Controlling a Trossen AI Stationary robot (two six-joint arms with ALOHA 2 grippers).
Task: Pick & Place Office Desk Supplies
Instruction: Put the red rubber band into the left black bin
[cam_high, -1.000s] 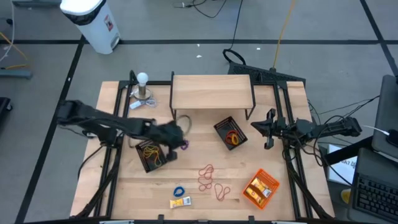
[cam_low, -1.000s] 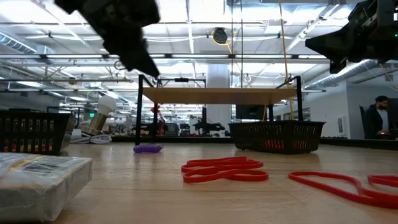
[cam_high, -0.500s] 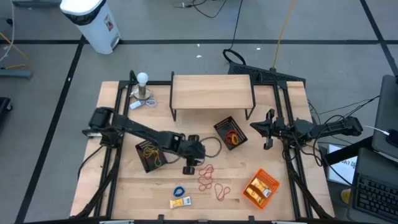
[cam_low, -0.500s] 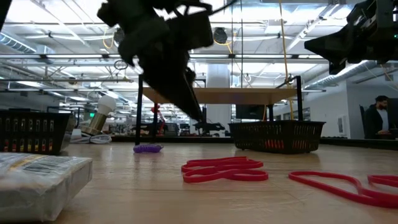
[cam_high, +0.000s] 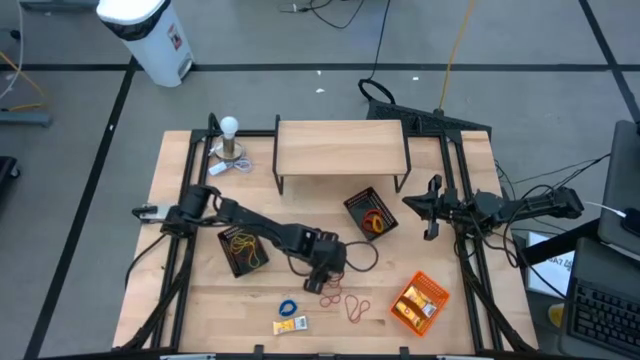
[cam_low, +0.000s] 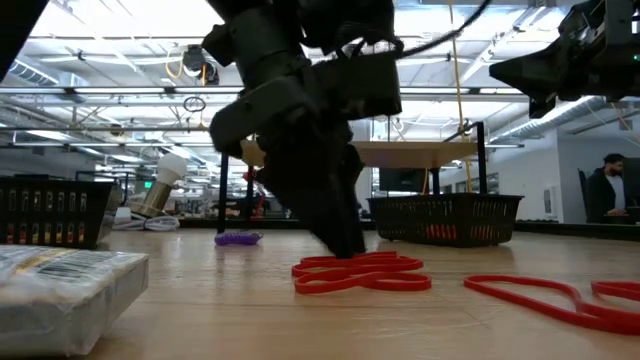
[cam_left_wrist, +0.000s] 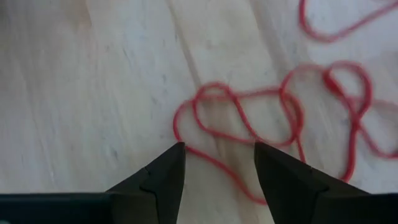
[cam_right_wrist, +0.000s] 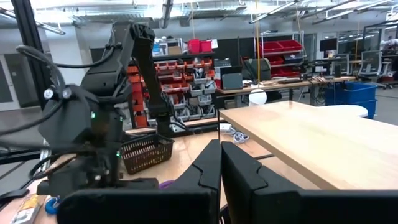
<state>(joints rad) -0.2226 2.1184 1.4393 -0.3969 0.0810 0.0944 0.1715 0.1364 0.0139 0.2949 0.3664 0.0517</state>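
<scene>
The left gripper (cam_left_wrist: 217, 158) is seen with its jaws spread, one finger to either side of a loop of the red rubber bands (cam_left_wrist: 267, 121), which lie flat on the bare wood and are not yet pinched. A second ago this gripper was up over the left black mesh tray (cam_high: 243, 249) with its jaws nearly closed; since then it has been swung right and toward the near edge, brought down to the table (cam_high: 200, 310), and opened. A fresh pick is judged to have been begun, with a closing of the jaws as the next move. In the low view the fingertips are set at the back edge of the red pile (cam_low: 362, 272). Nearer the front edge, a blue band (cam_high: 289, 307) and a yellow packet (cam_high: 291, 325) remain unpicked. The right gripper (cam_high: 432, 211) is unmoved over the right side, its jaws pressed together and empty.
</scene>
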